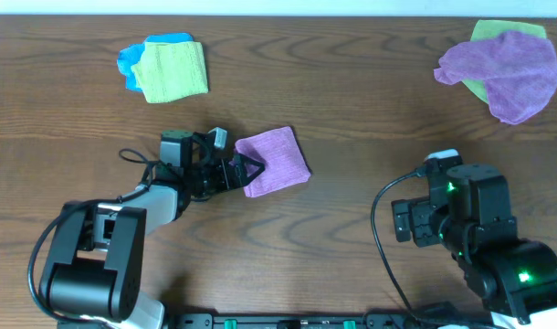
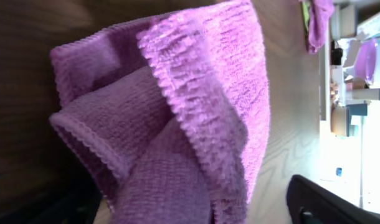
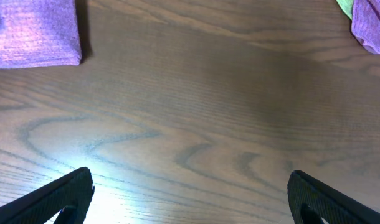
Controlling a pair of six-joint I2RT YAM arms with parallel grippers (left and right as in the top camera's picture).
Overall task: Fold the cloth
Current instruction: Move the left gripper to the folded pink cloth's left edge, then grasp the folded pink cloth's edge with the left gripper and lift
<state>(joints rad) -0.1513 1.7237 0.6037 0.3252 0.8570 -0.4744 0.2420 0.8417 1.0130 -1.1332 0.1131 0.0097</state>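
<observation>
Wooden table, brown with a marked grain, seen from above and from both wrists.

Item 1: cloth, pinkish-purple microfibre. It lies folded into a rough rectangle on the table, left of centre and slightly tilted. The left wrist view shows several stacked layers with a scalloped hem running along the upper fold. One rounded fold bulges toward the camera.

Item 2: left tool, black, reaching in from the left. Its jaws stand apart, astride the cloth's left edge. In the left wrist view one finger shows at the lower right, with bare wood between it and the fabric.

Item 3: right tool, well apart from the cloth, on the right half of the table. Jaws are spread wide, with both tips at the lower corners of the right wrist view. It holds nothing, and only bare wood lies between the tips.

Item 4: lime-green cloth, folded, at the far left of the table. It rests on top of a blue cloth, which shows along its left and upper edges.

Item 5: violet cloth, crumpled, at the far right corner. It is draped over a second lime-green cloth, which shows above it and at its lower left.
</observation>
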